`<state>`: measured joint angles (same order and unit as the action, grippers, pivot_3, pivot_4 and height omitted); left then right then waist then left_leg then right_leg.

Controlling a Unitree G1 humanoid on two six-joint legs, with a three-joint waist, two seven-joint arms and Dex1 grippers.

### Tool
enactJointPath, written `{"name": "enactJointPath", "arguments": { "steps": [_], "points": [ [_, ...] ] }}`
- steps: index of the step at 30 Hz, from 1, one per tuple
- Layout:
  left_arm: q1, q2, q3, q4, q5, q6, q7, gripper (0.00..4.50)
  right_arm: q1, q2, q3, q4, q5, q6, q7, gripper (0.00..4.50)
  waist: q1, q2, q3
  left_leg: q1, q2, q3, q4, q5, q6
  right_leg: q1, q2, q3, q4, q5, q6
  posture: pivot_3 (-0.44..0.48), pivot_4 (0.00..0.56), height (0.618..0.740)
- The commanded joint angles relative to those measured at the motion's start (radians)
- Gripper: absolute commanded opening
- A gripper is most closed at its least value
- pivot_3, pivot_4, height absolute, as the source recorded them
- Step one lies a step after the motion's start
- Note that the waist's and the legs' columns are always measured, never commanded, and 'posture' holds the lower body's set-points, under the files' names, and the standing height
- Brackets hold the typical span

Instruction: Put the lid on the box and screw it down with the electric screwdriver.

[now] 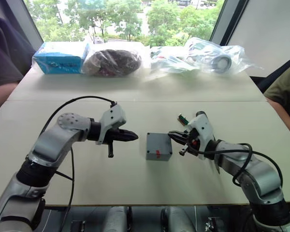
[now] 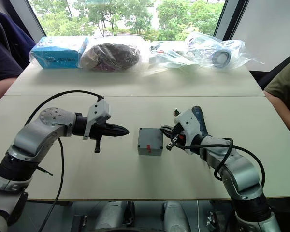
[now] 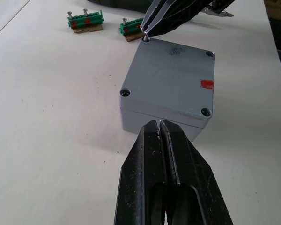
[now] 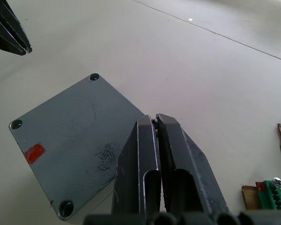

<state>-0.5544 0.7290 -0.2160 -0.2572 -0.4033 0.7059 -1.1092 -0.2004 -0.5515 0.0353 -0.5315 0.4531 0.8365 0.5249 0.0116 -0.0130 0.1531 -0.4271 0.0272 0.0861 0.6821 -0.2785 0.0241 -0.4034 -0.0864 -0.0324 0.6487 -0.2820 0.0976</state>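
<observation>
Windows with green trees back a pale bench [image 1: 135, 183] carrying bagged items along its far edge. At bench centre sits the box [image 1: 158, 146] with the lid [image 3: 171, 79] on top, a red mark on it. Left end effector [image 1: 131, 137], fingers pressed together and grasping nothing, points at the box from just beside it. Right end effector [image 1: 173, 135], clenched on a small screw [image 3: 145, 39], touches one lid corner hole. Two green blocks [image 3: 85, 20] lie beyond.
</observation>
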Motion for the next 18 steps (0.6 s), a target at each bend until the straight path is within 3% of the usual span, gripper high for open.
{"name": "enactJointPath", "arguments": {
  "steps": [1,4,6,8,12,18],
  "points": [
    [-0.012,0.002,0.012,-0.017,0.001,-0.021,0.001,0.00,-0.007,-0.002,-0.002,-0.005,-0.007,-0.023,0.004,0.31,0.000,0.000,0.000,0.000,0.000,0.000,0.000,0.000,0.000,0.000,0.000,0.000,0.000,0.000,0.000,0.000,0.150,0.740],
    [-0.012,0.000,0.011,-0.015,0.003,-0.024,0.002,0.00,-0.010,-0.007,-0.003,0.001,-0.015,-0.030,0.007,1.27,0.000,0.000,0.000,0.000,0.000,0.000,0.000,0.000,0.000,0.000,0.000,0.000,0.000,0.000,0.000,0.000,0.150,0.740],
    [-0.012,-0.001,0.012,-0.014,0.003,-0.026,0.003,0.00,-0.015,-0.007,-0.007,0.003,-0.016,-0.026,0.008,2.26,0.000,0.000,0.000,0.000,0.000,0.000,0.000,0.000,0.000,0.000,0.000,0.000,0.000,0.000,0.000,0.000,0.150,0.740],
    [-0.011,-0.002,0.013,-0.013,0.002,-0.030,0.003,0.00,-0.018,-0.010,-0.011,0.002,-0.017,-0.022,0.008,2.98,0.000,0.000,0.000,0.000,0.000,0.000,0.000,0.000,0.000,0.000,0.000,0.000,0.000,0.000,0.000,0.000,0.150,0.740],
    [-0.005,-0.015,0.019,-0.016,-0.012,-0.034,0.005,0.00,-0.009,-0.003,-0.063,-0.018,0.026,0.001,0.006,2.98,0.000,0.000,0.000,0.000,0.000,0.000,0.000,0.000,0.000,0.000,0.000,0.000,0.000,0.000,0.000,0.000,0.150,0.740],
    [-0.053,-0.072,0.073,-0.021,-0.093,-0.013,0.005,0.00,-0.127,-0.003,-0.328,-0.022,0.203,0.240,-0.109,2.98,0.001,0.000,0.000,0.000,0.000,0.000,0.000,0.000,0.000,0.000,-0.001,0.000,0.001,0.000,0.000,0.000,0.150,0.740]
  ]
}}
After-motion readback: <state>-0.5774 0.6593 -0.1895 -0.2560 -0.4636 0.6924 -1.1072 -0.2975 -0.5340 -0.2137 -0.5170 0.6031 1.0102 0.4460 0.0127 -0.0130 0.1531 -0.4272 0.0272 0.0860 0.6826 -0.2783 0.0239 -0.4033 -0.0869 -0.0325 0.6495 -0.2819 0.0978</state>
